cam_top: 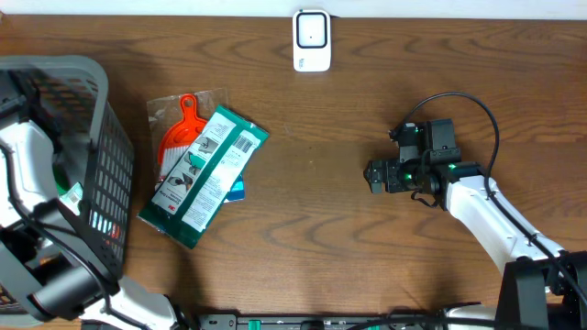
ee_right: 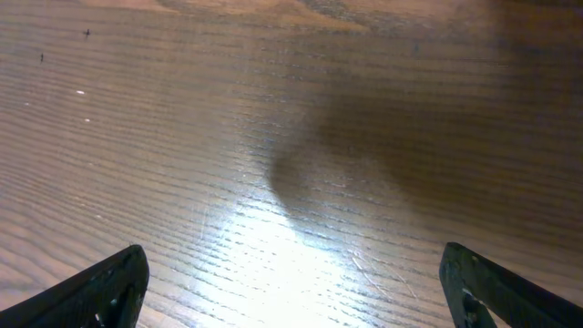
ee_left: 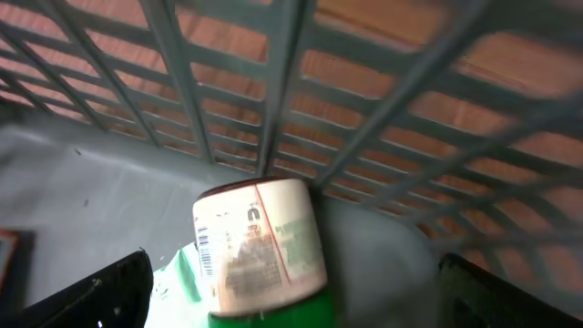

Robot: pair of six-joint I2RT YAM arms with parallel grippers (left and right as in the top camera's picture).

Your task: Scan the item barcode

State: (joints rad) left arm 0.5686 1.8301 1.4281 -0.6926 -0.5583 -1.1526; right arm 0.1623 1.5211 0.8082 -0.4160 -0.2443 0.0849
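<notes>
A round container (ee_left: 260,251) with a pale printed label, a small barcode on its left side and a green end lies on the floor of the grey basket (ee_left: 82,182). My left gripper (ee_left: 296,314) hangs open just above it, one finger (ee_left: 91,296) on each side, touching nothing. In the overhead view the left arm (cam_top: 27,156) reaches into the basket (cam_top: 92,119) and its jaws are hidden. The white scanner (cam_top: 312,41) stands at the table's far edge. My right gripper (cam_top: 376,174) (ee_right: 296,296) is open over bare wood, holding nothing.
Right of the basket lies a green packet (cam_top: 209,174) with a barcode facing up, on top of an orange tool in a clear bag (cam_top: 179,133) and a blue item (cam_top: 237,191). The basket's lattice wall (ee_left: 301,100) rises close ahead of the left gripper.
</notes>
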